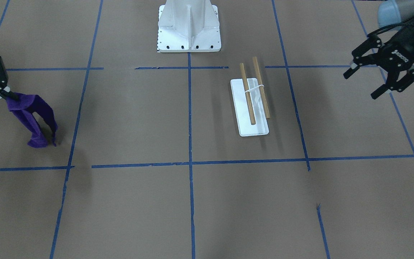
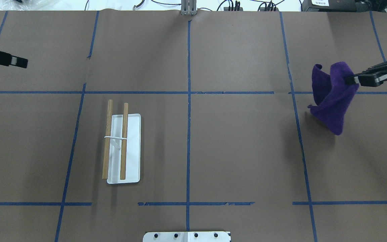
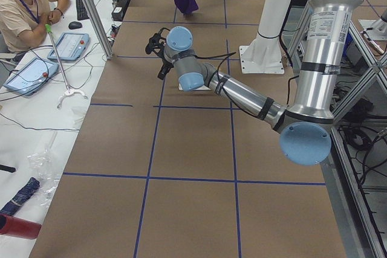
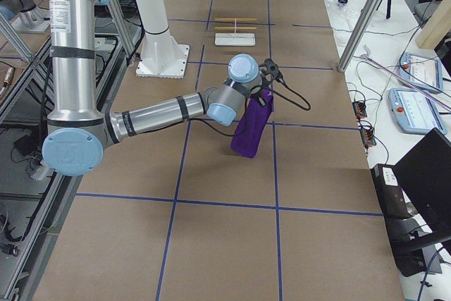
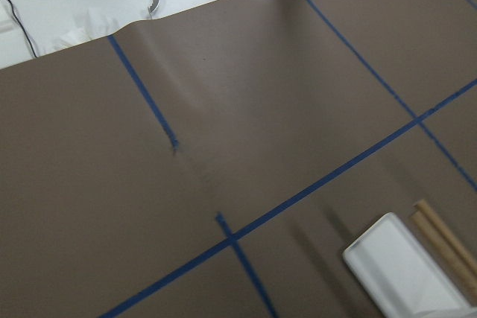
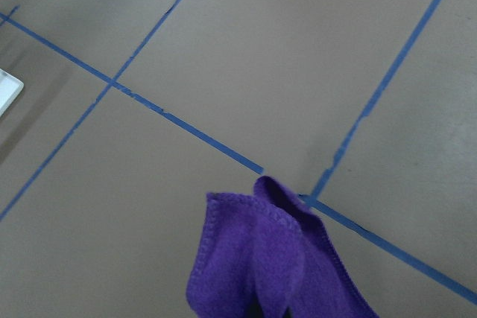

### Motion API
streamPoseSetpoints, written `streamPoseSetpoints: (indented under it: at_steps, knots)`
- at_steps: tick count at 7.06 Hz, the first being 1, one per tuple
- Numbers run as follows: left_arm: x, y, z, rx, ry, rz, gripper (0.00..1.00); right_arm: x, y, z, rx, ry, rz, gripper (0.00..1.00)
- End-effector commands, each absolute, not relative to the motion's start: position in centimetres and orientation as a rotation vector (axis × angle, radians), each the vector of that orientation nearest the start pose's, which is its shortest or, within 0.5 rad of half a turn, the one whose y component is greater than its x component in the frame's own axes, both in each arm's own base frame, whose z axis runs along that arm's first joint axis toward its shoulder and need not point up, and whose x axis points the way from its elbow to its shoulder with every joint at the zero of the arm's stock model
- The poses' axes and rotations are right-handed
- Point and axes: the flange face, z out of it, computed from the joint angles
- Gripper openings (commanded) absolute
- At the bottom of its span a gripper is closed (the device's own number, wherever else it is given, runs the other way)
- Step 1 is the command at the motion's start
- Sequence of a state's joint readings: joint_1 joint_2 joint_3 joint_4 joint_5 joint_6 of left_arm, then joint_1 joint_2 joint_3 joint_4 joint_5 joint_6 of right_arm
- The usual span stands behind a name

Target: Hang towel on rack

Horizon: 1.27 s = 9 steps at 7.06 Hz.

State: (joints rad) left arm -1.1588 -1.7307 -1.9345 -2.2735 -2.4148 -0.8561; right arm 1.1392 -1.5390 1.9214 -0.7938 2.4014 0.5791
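Overhead exterior view has the right end effector (image 2: pixel 349 80) out near one end of the counter (image 2: pixel 230 151), its jaws pinched narrow on an upper fold of the towel (image 2: pixel 331 101). The cloth hangs below that end effector in long loose folds. Its shadow falls offset on the paper, so it looks lifted clear, though the front view leaves it unsure whether the lowest tip brushes the counter. Gripping it by a top edge lets the weight pull the cloth out lengthwise, which probably suits draping it across a rod. The rack (image 2: pixel 123 148) lies well apart from the right end effector, across the middle line and much nearer the left end effector (image 1: pixel 363 84). Its two rods run parallel above the white base, held by the bracket, and nothing is on them. The left end effector hovers beyond the rack with its jaws spread wide and holding nothing, perhaps kept back to leave the approach open or to catch the free edge. The carry across seems the step in hand.
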Motion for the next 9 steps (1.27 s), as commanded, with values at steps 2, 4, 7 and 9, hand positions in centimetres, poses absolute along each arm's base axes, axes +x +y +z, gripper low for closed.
streamPoseSetpoints:
  at_steps: [2, 4, 7, 9]
  knots:
    - [29.1, -46.9, 19.4, 0.142, 1.472, -0.224, 0.76, -22.7, -44.5, 28.6, 0.7, -1.225, -0.363, 0.0]
    - [37.1, -46.8, 15.7, 0.042, 1.478, -0.328, 0.71, -27.9, -43.1, 24.7, 0.763, -1.26, -0.469, 0.0]
    - [41.3, -46.4, 14.1, -0.026, 1.482, -0.385, 0.61, -34.5, -39.3, 20.5, 0.984, -1.205, -0.568, 0.0]
    - [43.9, -44.9, 13.0, -0.062, 1.491, -0.4, 0.62, -35.9, -38.3, 19.0, 1.018, -1.216, -0.57, 0.0]
